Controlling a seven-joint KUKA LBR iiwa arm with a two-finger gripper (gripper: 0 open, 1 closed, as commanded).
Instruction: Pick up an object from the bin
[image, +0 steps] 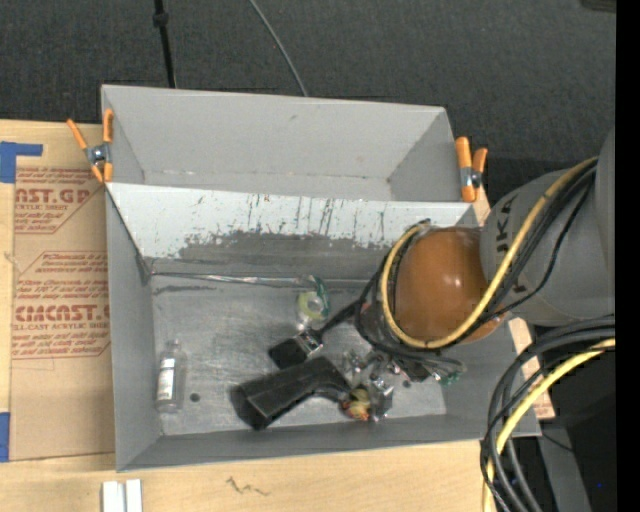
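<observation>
Camera view, from above: the robot's gripper (372, 388), under its orange wrist cover (440, 285), sits low in the grey metal bin (200, 300), near the wall at the view's lower edge and right of its middle. Just beside it, leftward, lies a black pistol-shaped plastic object (285, 388), its long axis running left and slightly down the view. Whether the gripper is spread or closed cannot be told. A small clear vial (168, 380) lies well apart, by the left wall.
</observation>
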